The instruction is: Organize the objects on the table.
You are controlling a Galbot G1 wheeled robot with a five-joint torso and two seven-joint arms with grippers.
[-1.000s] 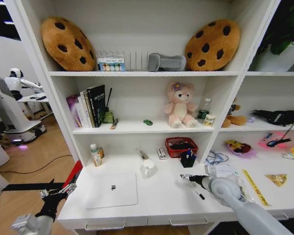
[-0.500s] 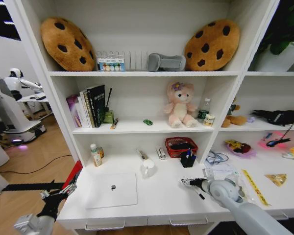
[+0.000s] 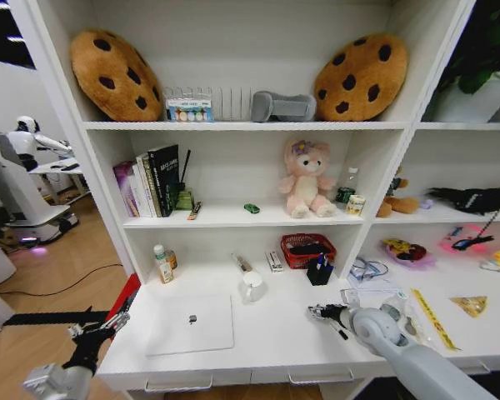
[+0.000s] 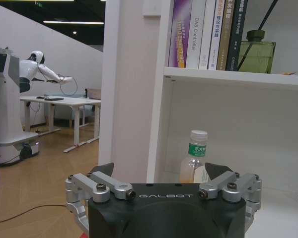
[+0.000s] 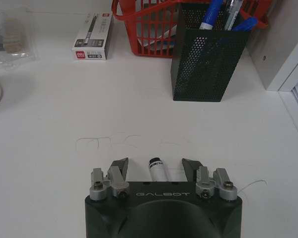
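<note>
A: Nearest first: what is the right gripper (image 5: 155, 168) doing?

B: It sits low over the table (image 3: 275, 333), fingers spread apart, with a black-capped marker pen (image 5: 157, 169) lying between them. Nothing is clamped; the pen rests on the white top.

A: So which step is this?

B: I judge it the pick-up of that pen. The next move calls for settling squarely over the barrel and closing on it, since a thin round pen could roll from a skewed pinch.

A: And the left gripper (image 4: 164, 183)?

B: Parked off the table's left end, beside the shelf upright, fingers apart and empty.

A: Where are the other objects?

B: The silver laptop (image 3: 192, 323) lies closed at the front left of the table. Farther back stands a black mesh pen holder (image 5: 205, 55) with blue-capped pens, just in front of a red basket (image 5: 150, 30). A likely home for the marker, I'd guess. On the shelf above, a green toy car (image 3: 252, 207) sits near the pink bear (image 3: 306, 178), though it's too small to tell more.
</note>
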